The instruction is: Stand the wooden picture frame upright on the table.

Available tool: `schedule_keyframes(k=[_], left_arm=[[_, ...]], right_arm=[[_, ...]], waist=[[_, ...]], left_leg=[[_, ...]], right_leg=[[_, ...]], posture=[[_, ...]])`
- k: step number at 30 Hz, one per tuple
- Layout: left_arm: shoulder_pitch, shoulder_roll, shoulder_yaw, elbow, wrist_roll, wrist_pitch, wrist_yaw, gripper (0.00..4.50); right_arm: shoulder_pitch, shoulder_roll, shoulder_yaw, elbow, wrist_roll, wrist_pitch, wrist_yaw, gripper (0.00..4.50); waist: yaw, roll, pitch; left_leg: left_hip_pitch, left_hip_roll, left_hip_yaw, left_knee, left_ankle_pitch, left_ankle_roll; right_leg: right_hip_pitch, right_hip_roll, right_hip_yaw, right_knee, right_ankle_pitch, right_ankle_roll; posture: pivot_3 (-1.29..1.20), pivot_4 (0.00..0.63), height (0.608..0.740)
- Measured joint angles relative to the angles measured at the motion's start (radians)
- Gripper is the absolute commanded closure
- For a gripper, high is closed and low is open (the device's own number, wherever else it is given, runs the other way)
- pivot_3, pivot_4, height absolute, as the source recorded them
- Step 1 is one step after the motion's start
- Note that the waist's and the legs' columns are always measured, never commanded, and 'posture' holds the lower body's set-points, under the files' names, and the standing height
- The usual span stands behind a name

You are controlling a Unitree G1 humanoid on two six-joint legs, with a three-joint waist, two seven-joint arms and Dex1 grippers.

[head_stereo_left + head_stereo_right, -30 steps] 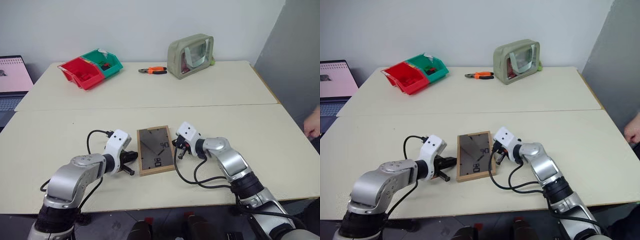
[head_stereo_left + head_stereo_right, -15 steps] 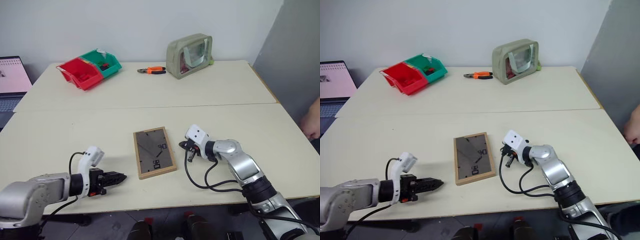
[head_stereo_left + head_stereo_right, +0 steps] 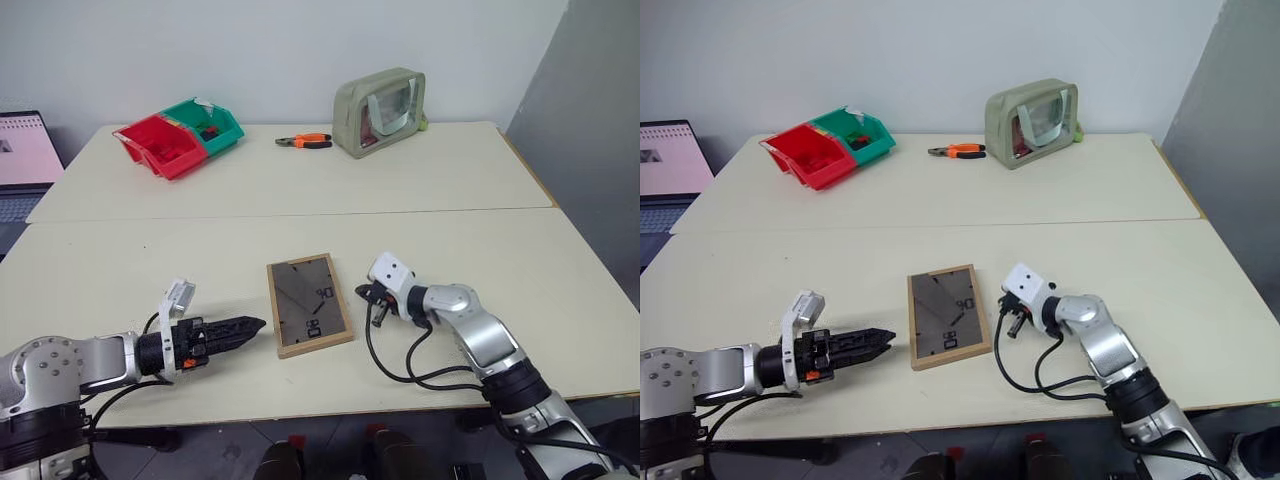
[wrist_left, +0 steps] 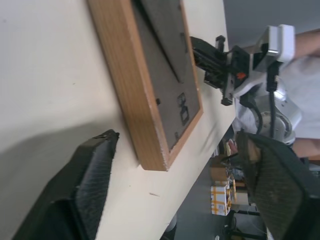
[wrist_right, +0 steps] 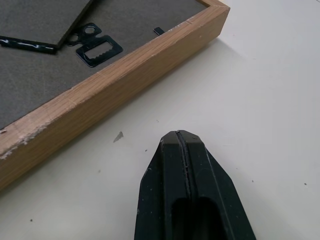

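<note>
Cream desk (image 3: 450,250) with a seam across the middle. On its near half, wooden picture frame (image 3: 308,303) flat, dark back up with stand and clips showing, between the two pincers and touching neither. Left pincer (image 3: 243,328) just beside the frame's left edge, fingers spread wide, empty. Right pincer (image 5: 186,155) near the frame's right edge, clenched on nothing. No legible writing or labels on the frame's back.

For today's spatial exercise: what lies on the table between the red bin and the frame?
Nothing: in the left eye view, only bare table with its seam separates the red bin from the frame.
</note>
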Motion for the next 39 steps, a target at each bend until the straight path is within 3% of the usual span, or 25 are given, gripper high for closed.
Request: schedule_keyframes(k=[7, 22, 26, 33, 39], left_arm=[[0.001, -0.031, -0.009, 0.002, -0.010, -0.002, 0.045, 0.05], [-0.050, -0.250, -0.014, -0.024, 0.024, -0.021, 0.140, 0.05], [-0.039, -0.276, -0.014, -0.047, 0.024, -0.022, 0.162, 0.66], [-0.012, -0.273, -0.023, -0.048, 0.011, -0.010, 0.171, 2.26], [-0.019, -0.318, -0.008, -0.054, -0.004, -0.017, 0.185, 3.22]], right_arm=[[0.002, 0.036, 0.021, -0.002, -0.004, 0.002, -0.014, 4.50], [-0.005, 0.139, 0.079, 0.004, -0.020, 0.045, -0.047, 4.50], [0.004, 0.125, 0.079, -0.009, -0.020, 0.044, -0.048, 4.50], [0.010, 0.099, 0.075, -0.016, -0.017, 0.030, -0.045, 4.50], [0.006, -0.014, -0.012, -0.018, 0.002, 0.032, -0.032, 4.50]], waist=[[0.000, 0.000, 0.000], [0.046, 0.003, -0.004], [0.045, 0.003, -0.004], [0.041, 0.003, -0.004], [0.045, 0.003, -0.004]], left_leg=[[0.000, 0.000, 0.000, 0.000, 0.000, 0.000], [0.000, -0.004, 0.000, 0.001, 0.000, 0.000], [0.000, -0.004, 0.000, 0.001, 0.000, 0.000], [0.000, -0.003, 0.000, 0.001, 0.000, 0.000], [-0.002, -0.004, 0.000, 0.001, 0.000, 0.000]], right_leg=[[0.000, 0.000, 0.000, 0.000, 0.000, 0.000], [0.003, -0.002, 0.000, -0.002, 0.001, 0.003], [0.003, -0.003, 0.000, -0.003, 0.001, 0.003], [0.002, -0.002, 0.000, -0.003, 0.000, 0.003], [0.002, -0.002, -0.001, -0.005, 0.001, 0.003]], posture=[[0.00, 0.150, 0.740], [0.00, 0.150, 0.740], [0.00, 0.150, 0.740], [0.00, 0.150, 0.740], [0.00, 0.150, 0.740]])
